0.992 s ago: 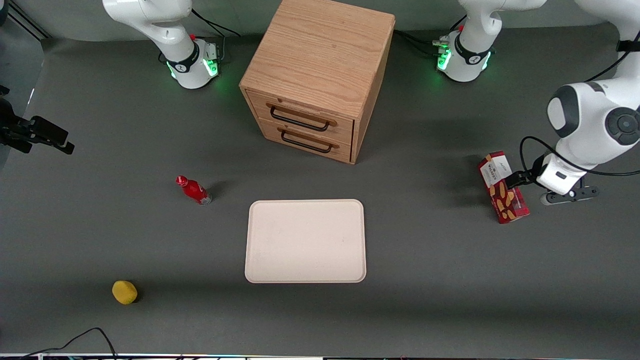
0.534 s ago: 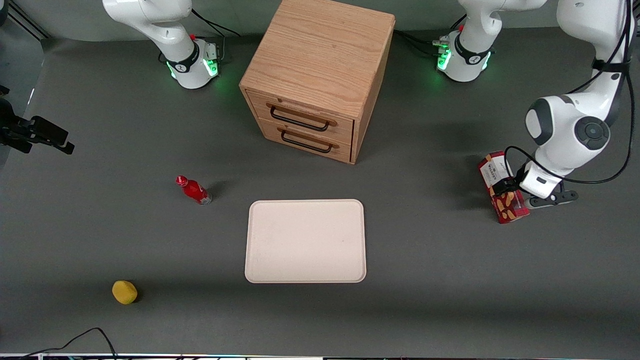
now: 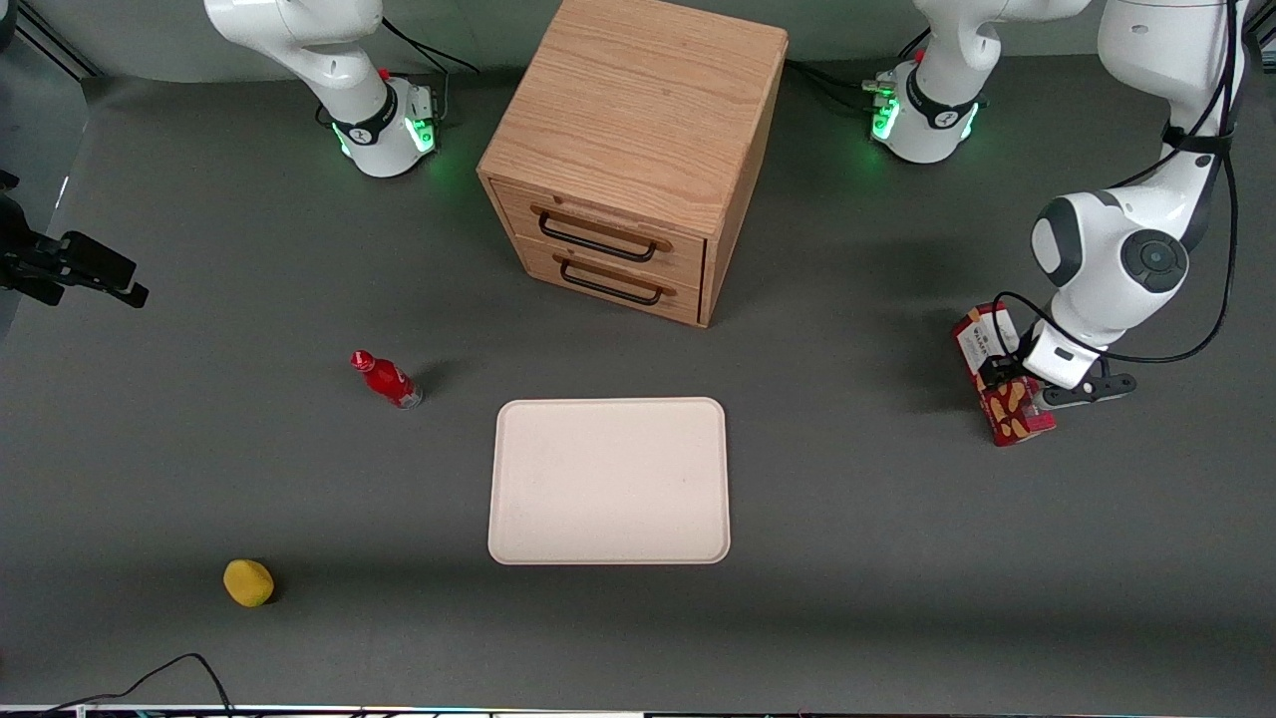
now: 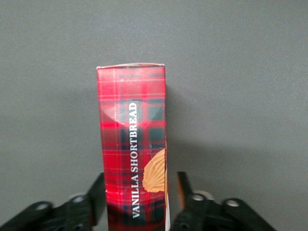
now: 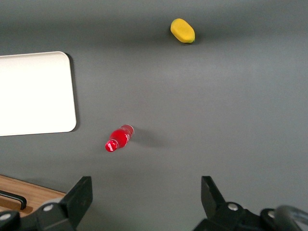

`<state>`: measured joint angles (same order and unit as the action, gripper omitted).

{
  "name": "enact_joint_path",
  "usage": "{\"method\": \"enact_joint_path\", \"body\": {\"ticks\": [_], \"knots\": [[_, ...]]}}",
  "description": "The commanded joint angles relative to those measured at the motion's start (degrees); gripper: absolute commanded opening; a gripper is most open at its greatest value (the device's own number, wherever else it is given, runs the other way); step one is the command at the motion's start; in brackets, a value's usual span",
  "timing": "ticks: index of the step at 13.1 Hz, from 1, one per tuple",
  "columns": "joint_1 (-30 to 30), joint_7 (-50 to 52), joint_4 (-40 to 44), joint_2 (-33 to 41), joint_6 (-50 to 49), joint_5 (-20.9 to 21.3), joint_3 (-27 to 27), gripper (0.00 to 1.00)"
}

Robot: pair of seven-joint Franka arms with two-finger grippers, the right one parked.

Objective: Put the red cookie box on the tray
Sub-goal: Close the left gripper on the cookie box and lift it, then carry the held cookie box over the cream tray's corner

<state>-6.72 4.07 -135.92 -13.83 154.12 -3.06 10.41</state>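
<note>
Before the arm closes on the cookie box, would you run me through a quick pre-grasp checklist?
1. Claw astride the red cookie box: ok, one finger at each long side.
2. Fingers open: ok, a gap shows on at least one side.
3. Box standing on the table, not lifted: ok.
4. Tray bare and ready: ok.
5. Path from box to tray free: ok; the drawer cabinet stands farther from the front camera.
6. Grip depth enough for a firm hold: cannot tell.
</note>
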Motion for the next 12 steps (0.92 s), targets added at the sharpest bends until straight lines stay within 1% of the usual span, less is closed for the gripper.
{"method": "enact_joint_path", "body": {"ticks": [1, 2, 3, 5, 7, 9, 12], "knots": [[-0.7, 0.6, -1.2, 0.8, 1.0, -0.5, 0.2, 0.38], [-0.7, 0.6, -1.4, 1.3, 0.8, -0.5, 0.2, 0.34], [-0.6, 0.6, -1.4, 1.9, 0.1, -0.5, 0.1, 0.33], [-0.7, 0.6, -1.3, 4.2, -3.4, -0.5, -0.4, 0.33], [-0.7, 3.0, -0.5, 8.4, -9.8, -0.5, -2.6, 0.33], [-0.7, 5.3, 2.7, 12.8, -21.4, -0.5, -3.9, 0.32], [-0.8, 8.6, 14.5, 15.7, -42.9, -0.4, -6.8, 0.33]]}}
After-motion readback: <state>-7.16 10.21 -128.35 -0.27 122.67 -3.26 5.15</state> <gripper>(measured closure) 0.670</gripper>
